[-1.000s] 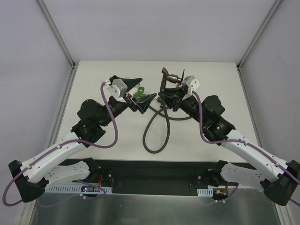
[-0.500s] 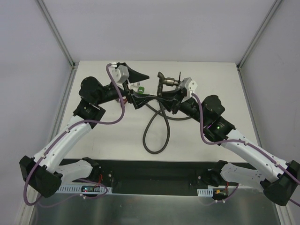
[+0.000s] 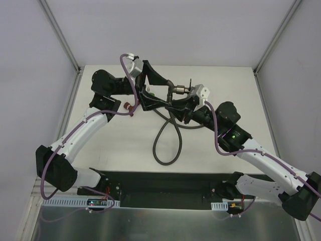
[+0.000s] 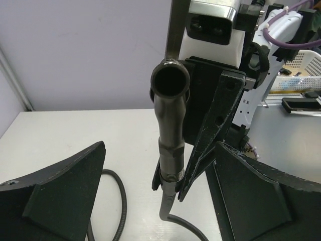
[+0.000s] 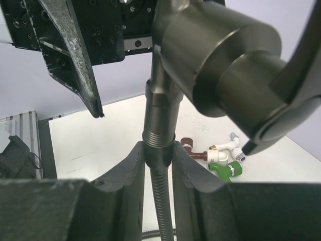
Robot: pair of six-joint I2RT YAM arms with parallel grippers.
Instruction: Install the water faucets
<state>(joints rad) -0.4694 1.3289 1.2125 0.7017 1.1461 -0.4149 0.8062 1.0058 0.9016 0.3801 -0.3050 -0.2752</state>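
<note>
My right gripper is shut on the end fitting of the dark flexible hose and holds it upright. The grey-brown metal faucet with its lever sits on top of that fitting. In the top view the right gripper is at the table's middle back, with the metal faucet above it. My left gripper is wide open and faces this faucet's spout without touching it. The red, white and green faucets lie together on the table.
The hose loops over the table toward the near side. The red faucet lies under the left arm. Grey walls enclose the white table on three sides. A black rail runs along the near edge.
The left arm has turned its hand and moved it slightly to the right, and its open gripper now faces the metal faucet. The right gripper has shifted slightly left with the hose.
</note>
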